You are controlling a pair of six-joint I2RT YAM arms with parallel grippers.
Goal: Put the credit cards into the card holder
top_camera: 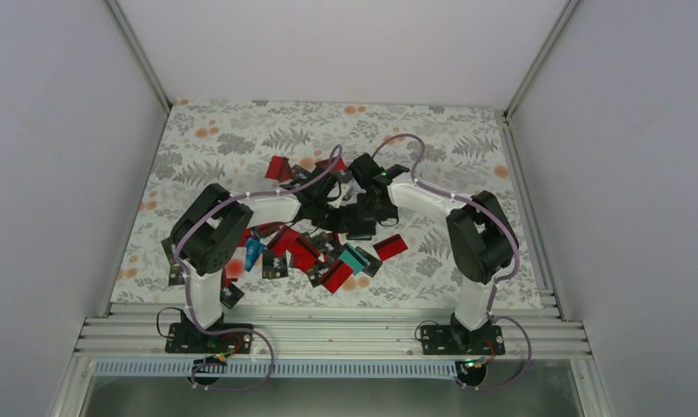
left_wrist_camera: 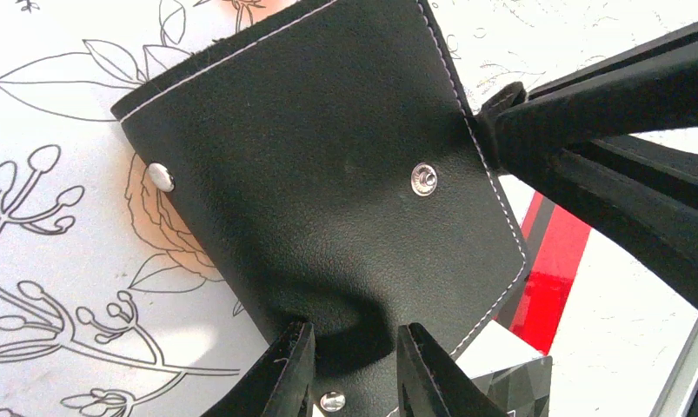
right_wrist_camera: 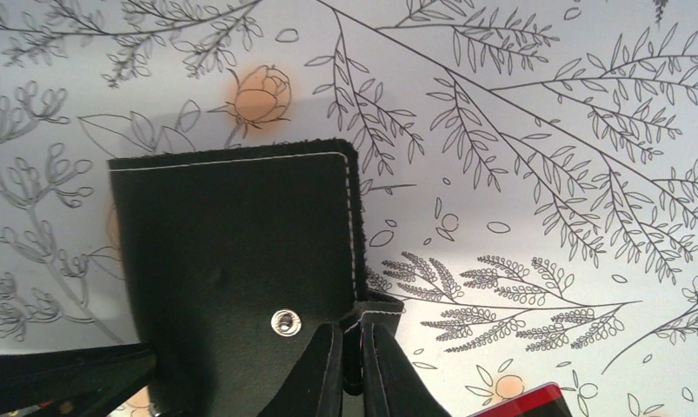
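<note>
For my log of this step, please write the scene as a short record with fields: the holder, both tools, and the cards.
card holder: black with pale stitching, a metal snap exposed, held by the right tool above the floral cloth
left tool: partly open at one edge of the card holder
right tool: shut, pinching a small flap at the stitched edge
credit cards: loose pile on the cloth between the arms, mostly red
cards inside the holder: none visible

Floral-print tablecloth [top_camera: 232,139] inside 3 white walls [top_camera: 345,43]
</note>
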